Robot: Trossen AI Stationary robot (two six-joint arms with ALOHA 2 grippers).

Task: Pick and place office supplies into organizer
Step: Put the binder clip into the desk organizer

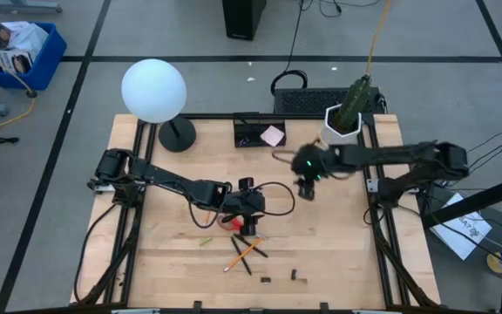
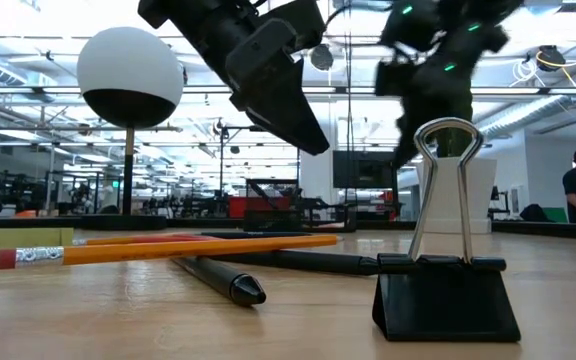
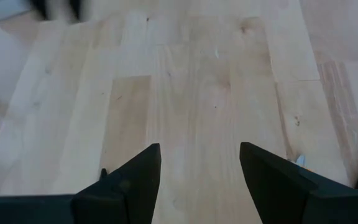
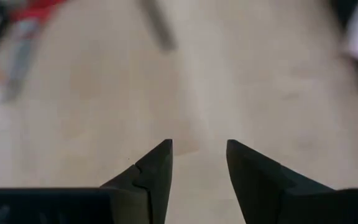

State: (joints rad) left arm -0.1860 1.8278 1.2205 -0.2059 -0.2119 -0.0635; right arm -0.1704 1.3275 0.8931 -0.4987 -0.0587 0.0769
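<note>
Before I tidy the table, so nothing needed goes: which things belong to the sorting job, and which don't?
Job: organizer, pink sticky-note pad in it, red-handled scissors, pencils, pens, clips.
Not: globe lamp, plant pot.

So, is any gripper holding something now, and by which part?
Nothing is held. The left gripper and the right gripper are both open, with only bare table between their fingers.

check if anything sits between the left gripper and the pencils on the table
The scissors do. The left gripper hangs open and empty just above the red-handled scissors, and the pencils lie right beyond them on bare wood with black pens crossed among them. The scissors, pencils and pens are all close by.
</note>
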